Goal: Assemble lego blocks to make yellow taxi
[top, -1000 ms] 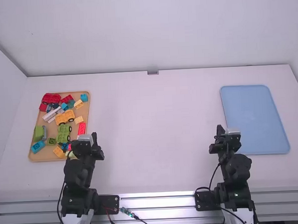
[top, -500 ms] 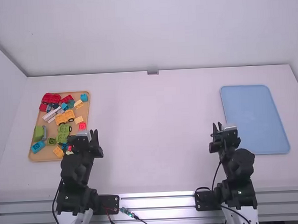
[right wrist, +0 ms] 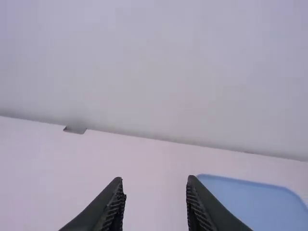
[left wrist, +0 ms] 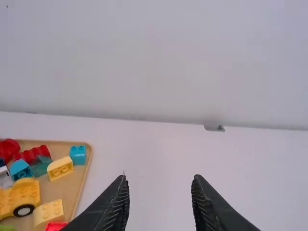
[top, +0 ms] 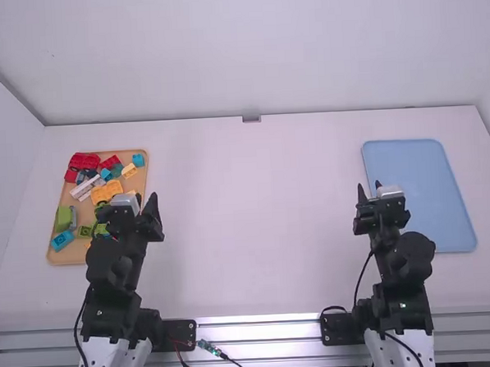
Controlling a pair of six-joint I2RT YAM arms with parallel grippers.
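In the high view my left gripper stands over the near right part of the wooden tray, hiding some blocks there. My right gripper is beside the blue tray's left edge. Both are open and hold nothing, as the left gripper in the left wrist view and the right gripper in the right wrist view also show. On the wooden tray lie an orange-yellow wheeled base, pale yellow bricks and a teal brick.
Red, green, blue and light grey pieces share the wooden tray. The blue tray lies at the right of the white table. A wall rises behind the table's far edge.
Both arms have moved up the picture, rising nearer the camera. The left gripper now covers more of the tray's near right blocks, and the right gripper has shifted slightly right. Both grippers' fingers have spread.
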